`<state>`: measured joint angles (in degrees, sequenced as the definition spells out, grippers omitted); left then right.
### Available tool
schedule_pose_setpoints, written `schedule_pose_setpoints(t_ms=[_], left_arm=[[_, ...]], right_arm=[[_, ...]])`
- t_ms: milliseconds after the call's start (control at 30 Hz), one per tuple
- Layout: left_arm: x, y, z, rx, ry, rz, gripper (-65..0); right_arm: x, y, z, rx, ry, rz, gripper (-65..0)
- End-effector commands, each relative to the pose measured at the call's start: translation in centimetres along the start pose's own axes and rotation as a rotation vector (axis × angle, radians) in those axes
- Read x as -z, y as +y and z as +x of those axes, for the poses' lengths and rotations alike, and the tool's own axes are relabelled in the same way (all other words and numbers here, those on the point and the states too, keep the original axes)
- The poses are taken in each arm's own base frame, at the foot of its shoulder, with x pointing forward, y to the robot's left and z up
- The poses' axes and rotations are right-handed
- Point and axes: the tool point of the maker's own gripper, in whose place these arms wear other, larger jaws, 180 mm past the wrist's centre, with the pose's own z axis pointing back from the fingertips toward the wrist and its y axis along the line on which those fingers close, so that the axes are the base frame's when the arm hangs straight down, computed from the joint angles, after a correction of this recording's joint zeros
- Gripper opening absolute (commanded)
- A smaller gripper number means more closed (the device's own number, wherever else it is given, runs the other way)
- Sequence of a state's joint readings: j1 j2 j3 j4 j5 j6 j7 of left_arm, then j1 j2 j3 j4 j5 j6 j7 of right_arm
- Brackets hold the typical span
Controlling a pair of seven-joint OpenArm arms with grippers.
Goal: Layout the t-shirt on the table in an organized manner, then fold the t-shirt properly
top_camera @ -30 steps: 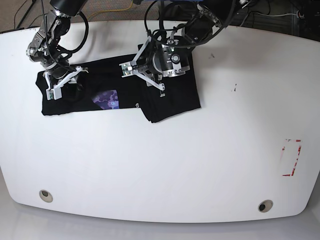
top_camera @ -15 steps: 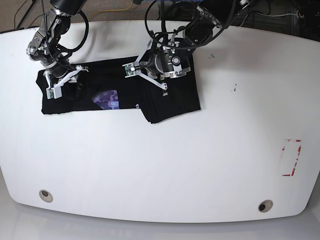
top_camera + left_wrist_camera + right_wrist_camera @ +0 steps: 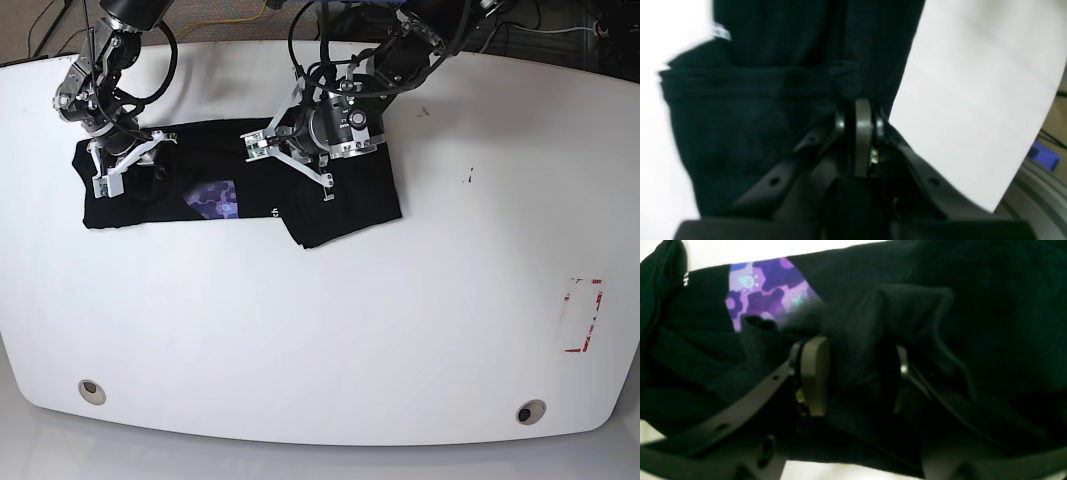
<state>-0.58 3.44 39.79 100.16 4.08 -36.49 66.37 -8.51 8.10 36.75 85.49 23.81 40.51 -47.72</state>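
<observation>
**Both arms pinned on the shirt, mid-fold**

The t-shirt [image 3: 240, 185] sits at the far-left part of the worktop [image 3: 330, 330], bunched into a rough strip rather than laid flat. Its purple print patch [image 3: 213, 197] shows near the middle, and one end is doubled over at an angle.

Left gripper [image 3: 858, 115]: fingers closed tight, pads pressed together at the fabric's edge where it meets bare worktop. Looks like a thin pinch of cloth between them, probably a hem to drag or lift that doubled end.

Right gripper [image 3: 853, 373]: fingers part-open, with a thick bunched fold of black fabric between them, just beside the purple print. My read is that it anchors that end so the shirt doesn't slide while the other arm pulls.

Layout isn't done yet.
</observation>
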Motion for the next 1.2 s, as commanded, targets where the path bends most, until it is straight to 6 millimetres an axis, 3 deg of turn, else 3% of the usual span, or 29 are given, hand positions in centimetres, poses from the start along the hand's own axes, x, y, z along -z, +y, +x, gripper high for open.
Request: schedule_pose_setpoints(t_ms=[0,733,967,1167], left_arm=[[-0.6,0.3,1.5,0.007,-0.049,0.011,-65.0],[-0.2,-2.0,0.7,0.039,-0.035,-0.051,-64.4],[-0.2,-2.0,0.7,0.039,-0.035,-0.050,-53.7],[-0.2,-1.8,0.9,0.036,-0.039,-0.047,-50.1]], right_arm=[[-0.2,-0.7,-2.8,-0.013,0.130,-0.036,-40.4],[-0.2,-0.7,-3.0,-0.010,0.133,-0.037,-40.4],[-0.2,-0.7,-3.0,-0.010,0.133,-0.037,-40.4],[-0.2,-0.7,-3.0,-0.010,0.133,-0.037,-40.4]])
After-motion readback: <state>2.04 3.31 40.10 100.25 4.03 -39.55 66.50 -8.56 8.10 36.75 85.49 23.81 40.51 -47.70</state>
